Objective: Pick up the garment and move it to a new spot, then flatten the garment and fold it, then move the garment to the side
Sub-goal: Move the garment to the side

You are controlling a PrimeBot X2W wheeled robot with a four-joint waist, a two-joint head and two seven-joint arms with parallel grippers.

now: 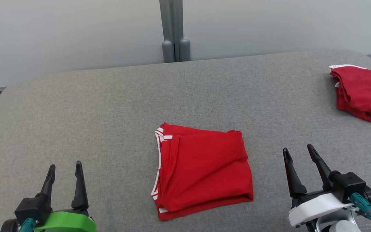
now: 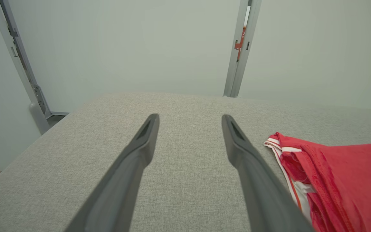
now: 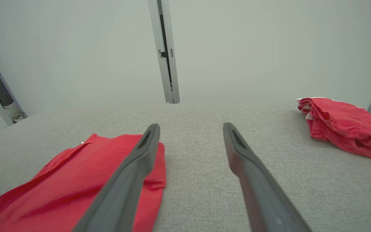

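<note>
You have the red garment (image 1: 201, 170) lying folded into a rough square near the middle of the grey fabric-covered surface (image 1: 108, 112). Its white-trimmed edge faces the robot's left, and a fold line runs along its near edge. It lies flat, and nothing touches it.

Left gripper (image 1: 65, 164): you see it low at the near left, well apart from the garment. Its fingers point away from the robot and tilt slightly, spread wide with nothing between them. In your left wrist view the white-trimmed corner lies just to the right of the right-hand finger, apart from it.

Right gripper (image 1: 298, 148): near right, set a little farther forward than the left and just beside the garment's right edge. It is angled toward the robot's left, fingers parted and empty. In your right wrist view one finger overlaps the red cloth; you cannot tell contact from there, but the head view shows a gap.

A second red garment (image 1: 362, 93), folded into a stack, sits at the far right edge of the surface. A grey post (image 1: 174, 32) stands against the pale wall behind
</note>
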